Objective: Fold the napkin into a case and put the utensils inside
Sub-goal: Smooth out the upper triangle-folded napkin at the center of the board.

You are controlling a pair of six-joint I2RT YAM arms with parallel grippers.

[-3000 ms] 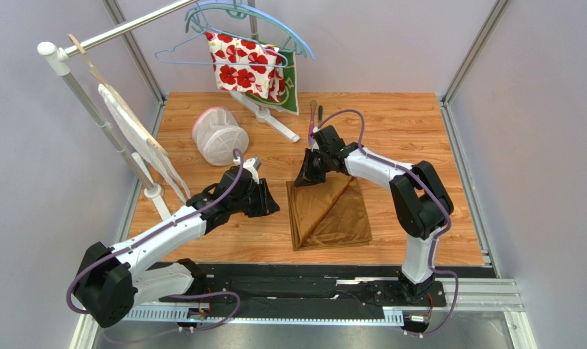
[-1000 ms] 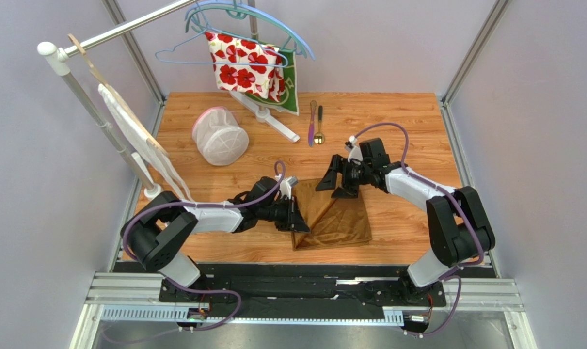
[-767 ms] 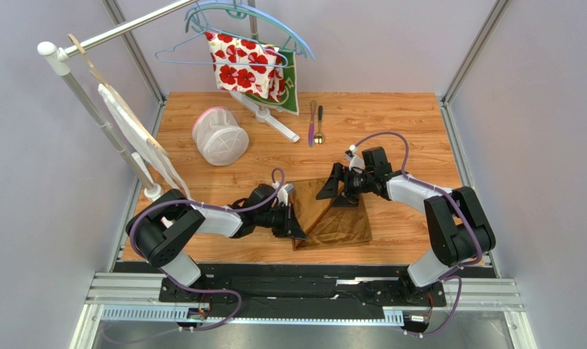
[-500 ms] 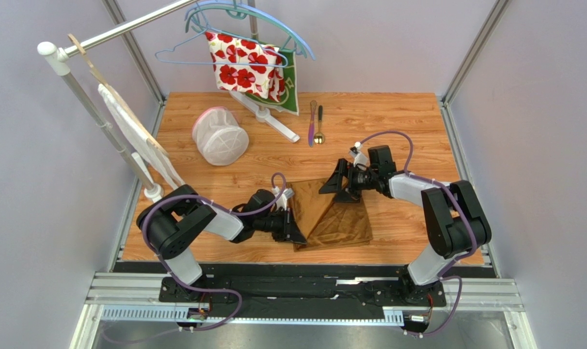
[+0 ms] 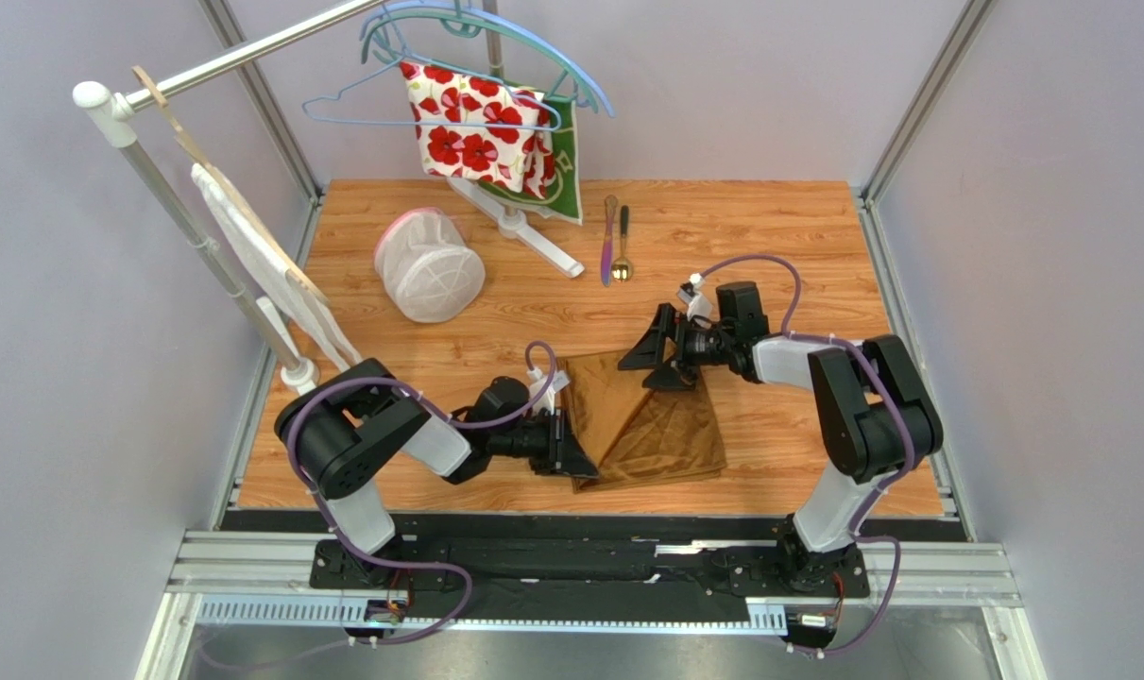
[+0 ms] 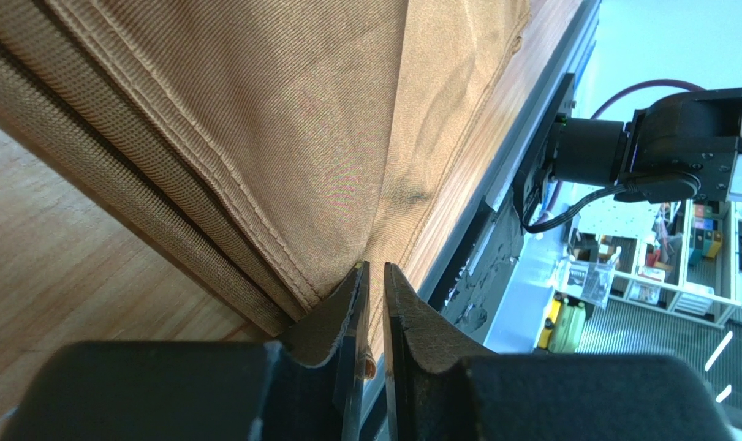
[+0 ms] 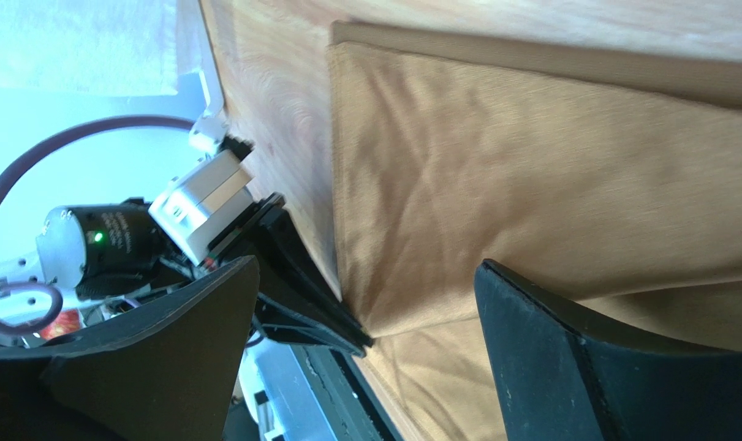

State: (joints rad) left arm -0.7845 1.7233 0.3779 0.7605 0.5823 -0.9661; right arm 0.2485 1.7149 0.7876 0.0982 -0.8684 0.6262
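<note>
Several folded layers of the napkin [image 5: 655, 425] lie flat at the table's [image 5: 790, 241] front middle. Left pincer [image 6: 372, 268] sits at its near-left corner, almost pressed together; we cannot tell whether it grips the hem. Right pincer [image 7: 365, 276] is spread wide over the far edge. Utensils [image 5: 614, 238] lie side by side, farther back.

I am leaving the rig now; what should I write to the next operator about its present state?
Left gripper: jaws almost together at the near-left corner of the napkin; grip unclear.
Right gripper: wide open over the napkin's far edge, empty.
Napkin: partly folded, flat on the table.
Utensils: side by side at the table's far end, untouched.
Left to do: finish folding, put utensils inside.
</note>
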